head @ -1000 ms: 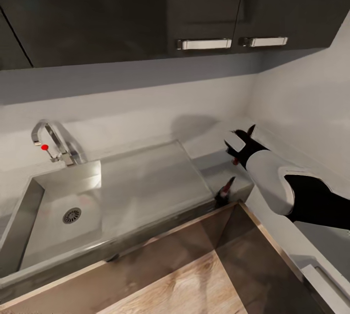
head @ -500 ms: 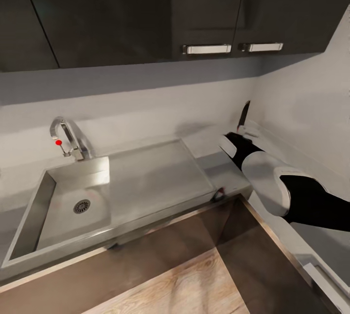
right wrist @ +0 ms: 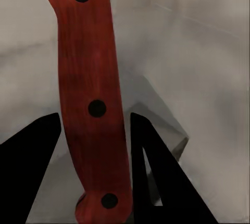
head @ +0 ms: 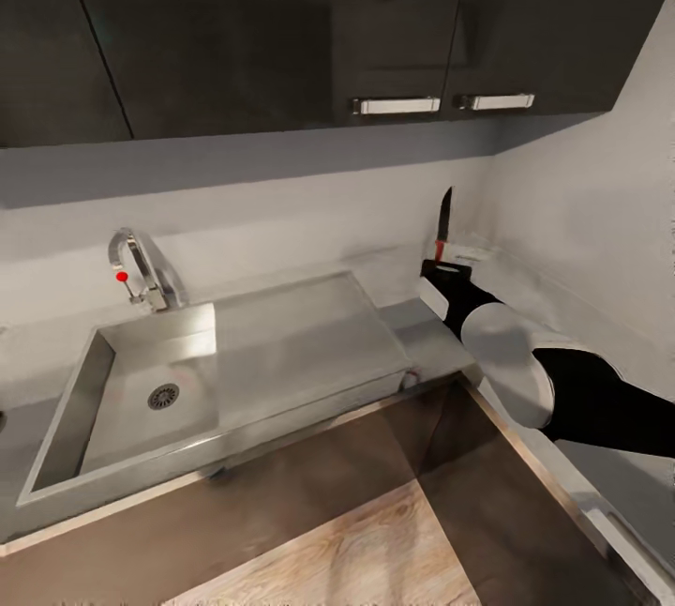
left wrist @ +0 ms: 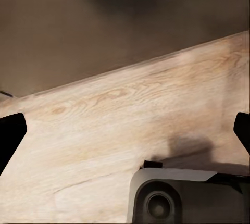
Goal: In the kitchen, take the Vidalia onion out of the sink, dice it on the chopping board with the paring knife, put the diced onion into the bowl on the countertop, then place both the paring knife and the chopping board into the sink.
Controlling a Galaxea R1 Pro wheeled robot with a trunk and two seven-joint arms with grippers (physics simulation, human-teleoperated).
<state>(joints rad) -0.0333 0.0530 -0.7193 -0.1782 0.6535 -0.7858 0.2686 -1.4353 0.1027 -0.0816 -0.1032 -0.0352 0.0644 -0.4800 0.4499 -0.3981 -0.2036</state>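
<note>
The head camera looks down and forward from high over the sink (head: 159, 371) and the grey table (head: 427, 334), taking in the wall corner. The right wrist camera sits very close along its jaws, sharing the knife (right wrist: 91, 99) (head: 444, 223) with the head view. The left wrist camera faces the wood floor (left wrist: 104, 125).

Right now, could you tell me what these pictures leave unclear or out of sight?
- Paring knife: blade cut off by the right wrist view's edge, where its red handle sits between the right pincer fingers.
- Left pincer: all but its fingertips is cut off at the left wrist view's edges.
- Sink: near wall hides part of the basin floor, head view.
</note>
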